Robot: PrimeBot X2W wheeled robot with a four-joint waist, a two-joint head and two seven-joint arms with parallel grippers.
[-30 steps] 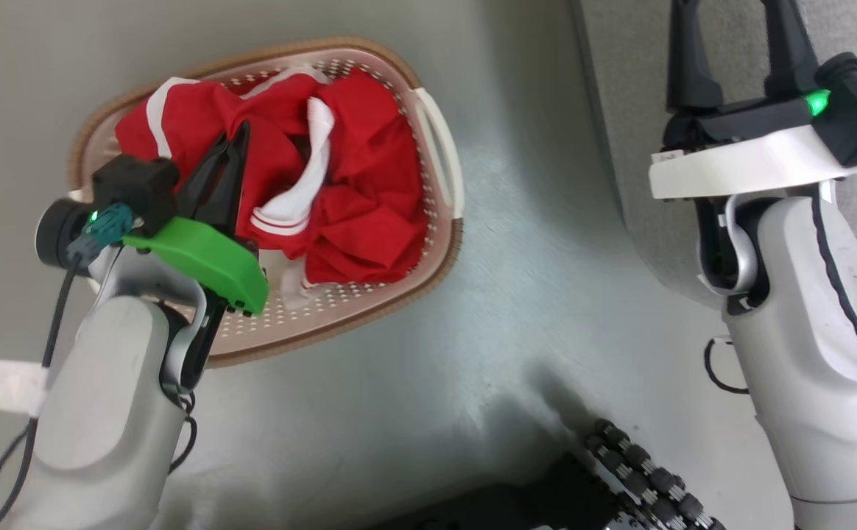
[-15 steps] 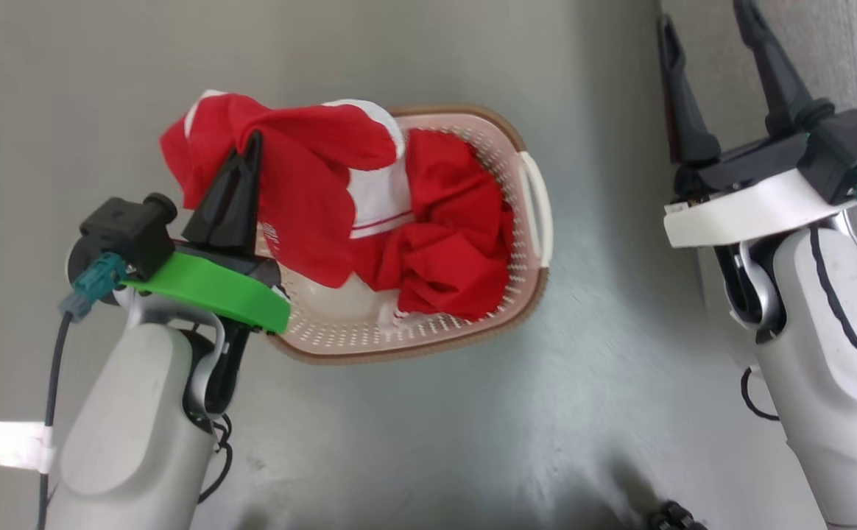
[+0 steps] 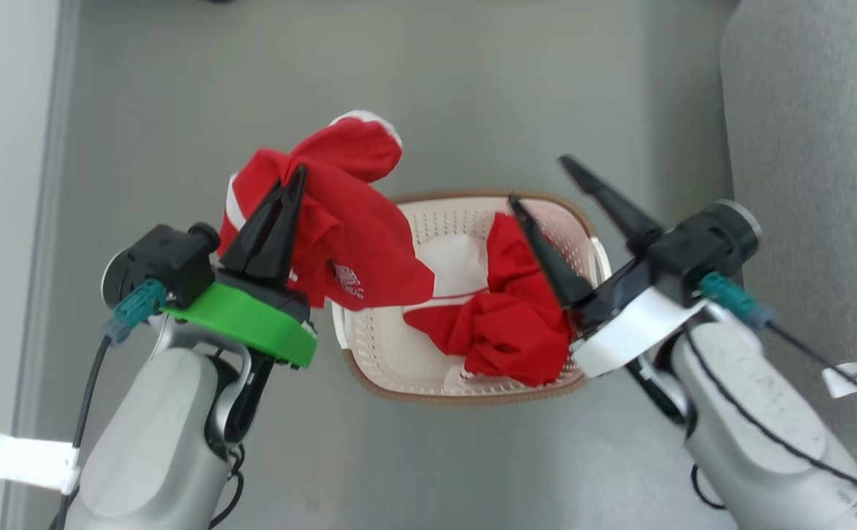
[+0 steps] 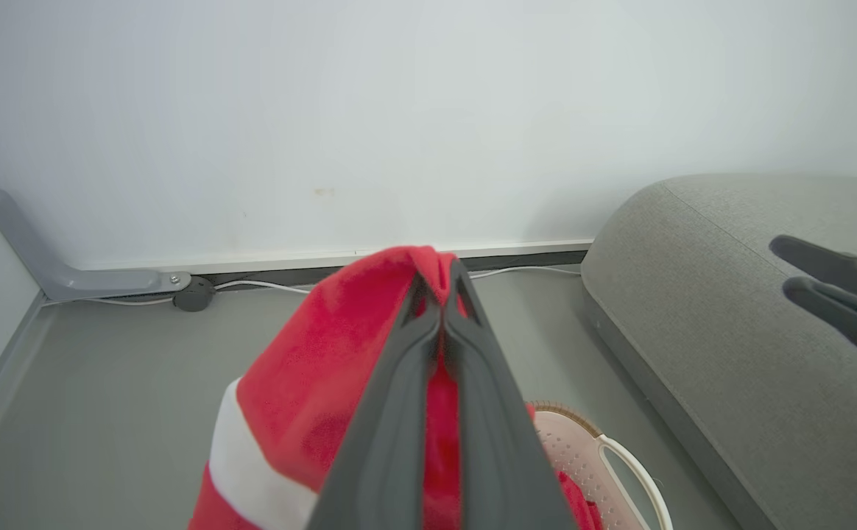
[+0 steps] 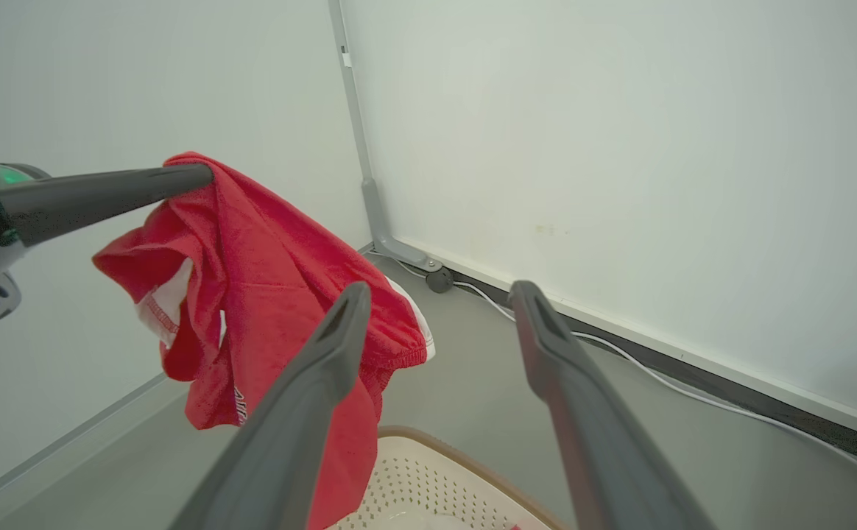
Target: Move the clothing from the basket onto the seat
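Note:
My left gripper (image 3: 292, 177) is shut on a bright red garment (image 3: 347, 221) with white trim, held up above and left of the basket (image 3: 465, 391). The cloth drapes down from the pinched fingers (image 4: 436, 276) and hangs free (image 5: 252, 258). A second piece of red clothing (image 3: 509, 324) lies bunched inside the cream perforated basket, beside a white patch. Over the basket's right side my right gripper (image 3: 539, 182) stands open with nothing between its fingers (image 5: 441, 291). The grey seat (image 3: 811, 147) runs along the right edge and rises beside the basket (image 4: 730, 294).
Grey floor surrounds the basket. A white wall with a dark baseboard, a white cable (image 4: 266, 285) and a grey conduit (image 4: 68, 276) closes the far side. A strip of white tape (image 3: 9, 456) lies at the lower left.
The head camera has shifted. My left gripper has lifted the red garment up out of the basket. My right gripper has swung from over the seat to the basket's right side, still open.

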